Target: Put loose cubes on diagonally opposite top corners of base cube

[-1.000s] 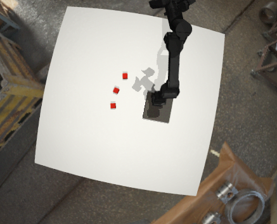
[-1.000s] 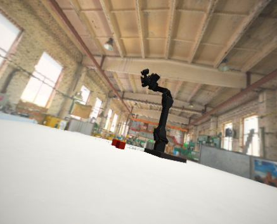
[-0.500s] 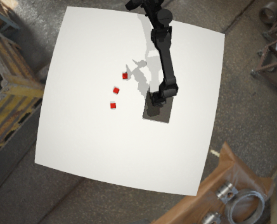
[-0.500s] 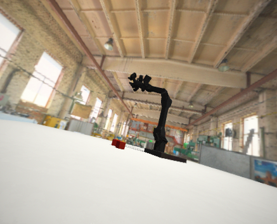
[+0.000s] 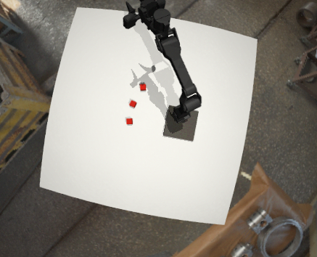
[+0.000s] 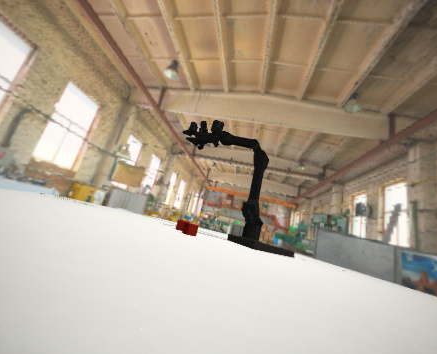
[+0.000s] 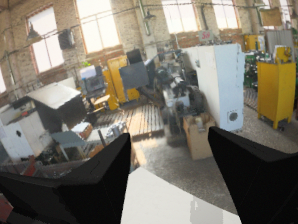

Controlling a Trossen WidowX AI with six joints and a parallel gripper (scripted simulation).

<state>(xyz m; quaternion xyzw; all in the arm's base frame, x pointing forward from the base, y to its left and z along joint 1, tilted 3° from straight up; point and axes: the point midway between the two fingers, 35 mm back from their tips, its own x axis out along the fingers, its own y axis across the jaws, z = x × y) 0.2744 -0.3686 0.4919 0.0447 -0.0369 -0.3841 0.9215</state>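
Note:
Three red cubes lie apart on the white table top: an upper cube [image 5: 143, 87], a middle cube [image 5: 133, 104], which is turned, and a lower cube [image 5: 129, 121]. They look alike, so I cannot tell which is the base. In the exterior view the red cubes [image 6: 188, 228] overlap into one small cluster. My gripper [image 5: 126, 14] [image 6: 186, 136] [image 7: 170, 136] is open and empty, high above the table and far from the cubes. No cube shows in the wrist view.
The white table top [image 5: 132, 174] [image 6: 182, 300] carries the arm's dark base plate [image 5: 188, 132] [image 6: 277, 251], to the right of the cubes in the top view. The arm reaches up and away from it. Its shadow falls beside the upper cube. The table's far edge shows in the wrist view.

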